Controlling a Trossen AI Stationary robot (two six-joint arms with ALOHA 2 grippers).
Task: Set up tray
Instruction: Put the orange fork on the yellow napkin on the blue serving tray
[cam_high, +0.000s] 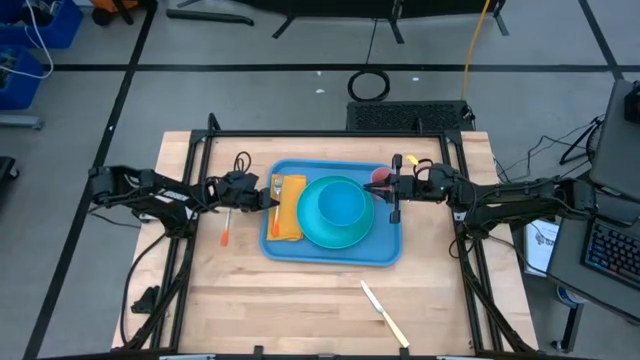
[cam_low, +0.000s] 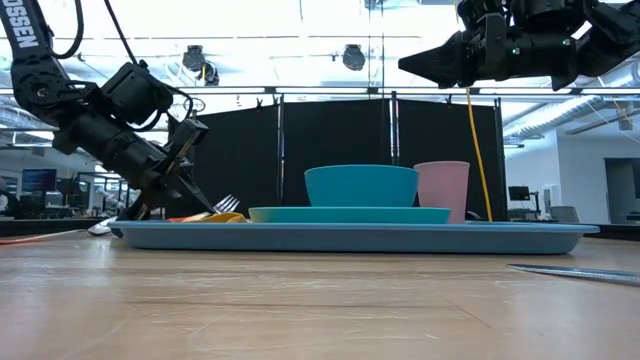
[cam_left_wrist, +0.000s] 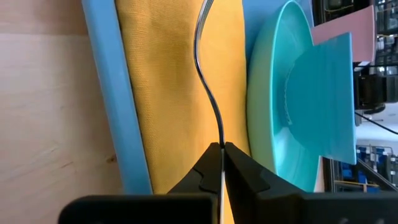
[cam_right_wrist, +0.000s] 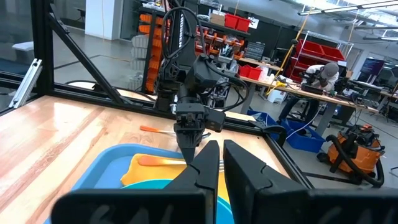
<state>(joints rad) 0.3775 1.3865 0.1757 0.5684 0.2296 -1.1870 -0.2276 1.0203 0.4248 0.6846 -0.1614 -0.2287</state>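
Observation:
The light-blue tray (cam_high: 385, 250) lies mid-table and holds a yellow napkin (cam_high: 291, 210) at its left end. Beside the napkin stands a teal bowl (cam_high: 342, 205) on a teal plate (cam_high: 322, 236), with a pink cup (cam_high: 380, 177) at the far right. My left gripper (cam_high: 270, 197) reaches over the tray's left rim and is shut on a metal fork (cam_left_wrist: 205, 74) above the napkin (cam_left_wrist: 168, 93). My right gripper (cam_low: 410, 65) hangs shut and empty, high over the tray's right part. My left gripper pinches the fork's handle (cam_left_wrist: 221, 148) between its two fingertips. The fingers come from the table's left, slanting down, and lie across the fork. The fork runs on past them over the napkin, its tines (cam_low: 228, 203) just above the cloth; whether they rest on it I cannot tell.
A knife (cam_high: 385, 313) lies on the bare wood near the table's front edge, right of the middle. An orange-handled utensil (cam_high: 227, 232) lies on the wood left of the tray. Black frame posts (cam_high: 205, 140) stand along the table's sides.

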